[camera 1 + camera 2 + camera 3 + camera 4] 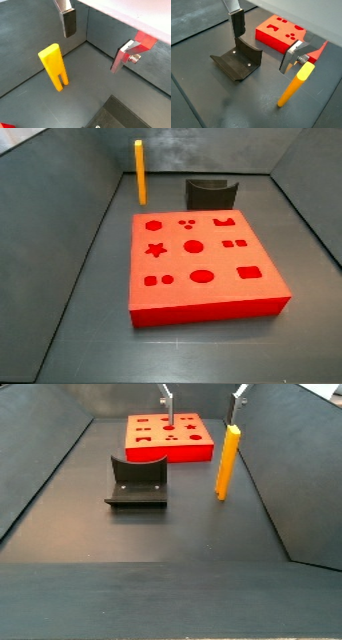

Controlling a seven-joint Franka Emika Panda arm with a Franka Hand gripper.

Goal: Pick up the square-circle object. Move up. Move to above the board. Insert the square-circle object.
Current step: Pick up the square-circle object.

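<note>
The square-circle object, a long orange-yellow bar (pixel 229 462), stands upright on the dark floor beside the board; its two prongs show in a wrist view (pixel 57 67). It also shows in a side view (pixel 139 173) and a wrist view (pixel 296 85). The board is a flat red block (pixel 201 263) with darker cut-outs, seen too in a side view (pixel 167 434) and a wrist view (pixel 281 32). My gripper (pixel 203 396) hangs above the floor beside the board, open and empty (pixel 93 47) (pixel 262 48). The bar stands outside one of the fingers (pixel 290 59), not between them.
The dark fixture (pixel 138 482) stands on the floor next to the board, also in a side view (pixel 210 193) and a wrist view (pixel 238 62). Grey walls (pixel 80 198) enclose the floor on the sides and back.
</note>
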